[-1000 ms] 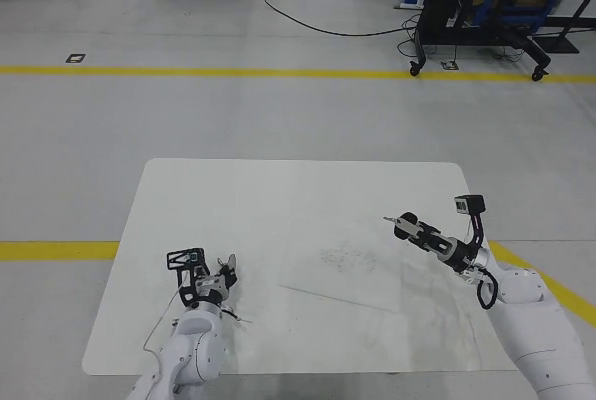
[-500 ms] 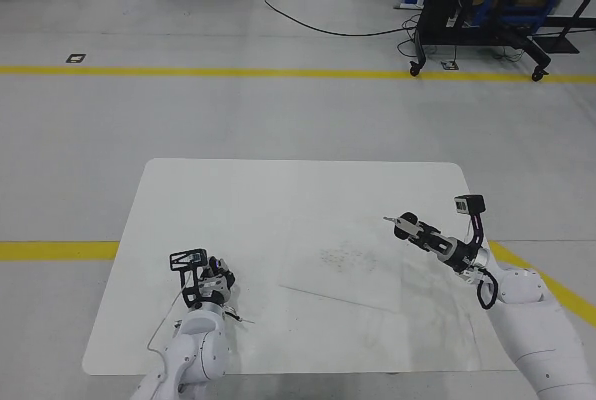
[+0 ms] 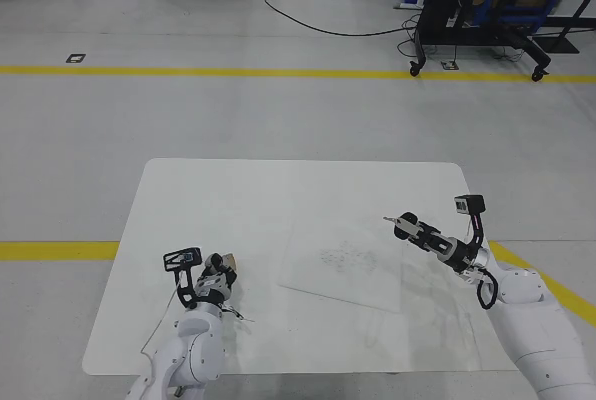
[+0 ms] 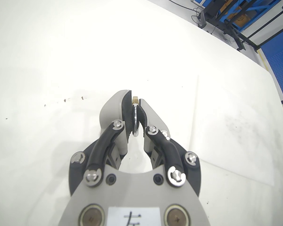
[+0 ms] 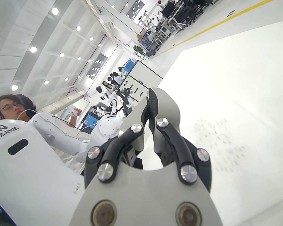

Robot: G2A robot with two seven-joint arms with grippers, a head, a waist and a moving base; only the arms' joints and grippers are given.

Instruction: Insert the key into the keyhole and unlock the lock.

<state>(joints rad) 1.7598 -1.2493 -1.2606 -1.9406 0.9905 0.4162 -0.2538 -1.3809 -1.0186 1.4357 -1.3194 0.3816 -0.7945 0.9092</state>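
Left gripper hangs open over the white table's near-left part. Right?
No: the left gripper is shut on a small silver metal piece with a brass tip, pinched between its black pads, as the left wrist view shows. It does hang over the white table's near-left part.

Work surface: one white table (image 3: 228, 190) with rounded corners. It stands on a pale floor (image 3: 78, 130) marked with yellow lines (image 3: 278, 73).

Lying flat on the table, right of centre, is one thin pale sheet (image 3: 308, 285). Its edges are turned slightly against the table's edges. Faint grey smudges (image 3: 343, 258) are scattered within the sheet's outline; whether they sit on it or beneath it cannot be told.

A few small brown specks (image 4: 66, 99) mark the bare surface, apart from the sheet. Fainter grey scuffing (image 3: 433, 300) shows towards the table's right near corner.
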